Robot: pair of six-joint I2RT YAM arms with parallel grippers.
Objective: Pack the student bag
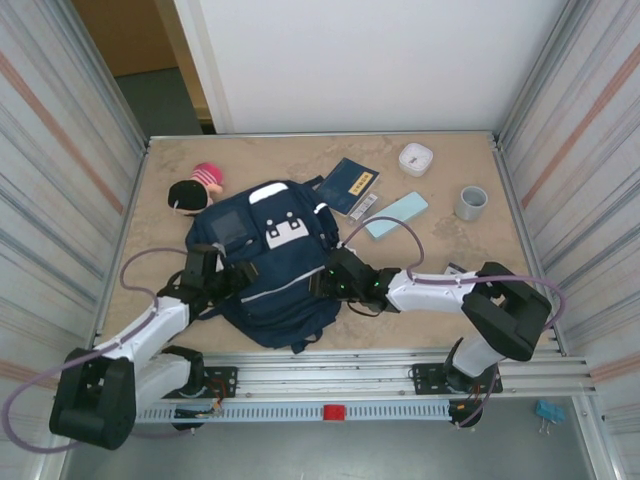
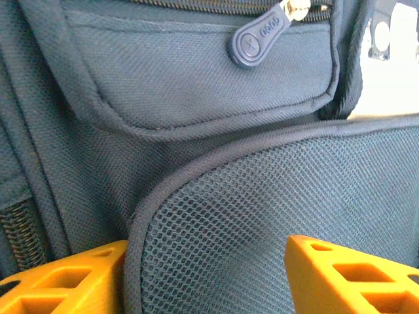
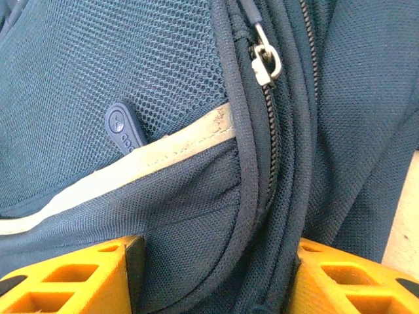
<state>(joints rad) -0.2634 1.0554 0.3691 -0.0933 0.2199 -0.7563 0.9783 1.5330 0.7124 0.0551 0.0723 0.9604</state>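
Note:
The student bag [image 1: 270, 290], navy with white patches, lies flat at the table's near middle. My left gripper [image 1: 222, 272] is at its left side and my right gripper [image 1: 330, 275] is at its right side. In the left wrist view the orange fingers [image 2: 347, 278] straddle the bag's mesh side pocket [image 2: 262, 216], jaws part closed, with the pocket's piped edge against the left finger; a blue zip pull [image 2: 258, 39] hangs above. In the right wrist view my right gripper [image 3: 213, 275] pinches bunched navy fabric and a zip seam [image 3: 268, 150] below the white stripe [image 3: 131, 173].
Beyond the bag lie a pink and black plush toy [image 1: 197, 187], a navy booklet [image 1: 350, 183], a light blue flat case [image 1: 396, 214], a white round container [image 1: 415, 158] and a grey cup. Metal walls close in left and right.

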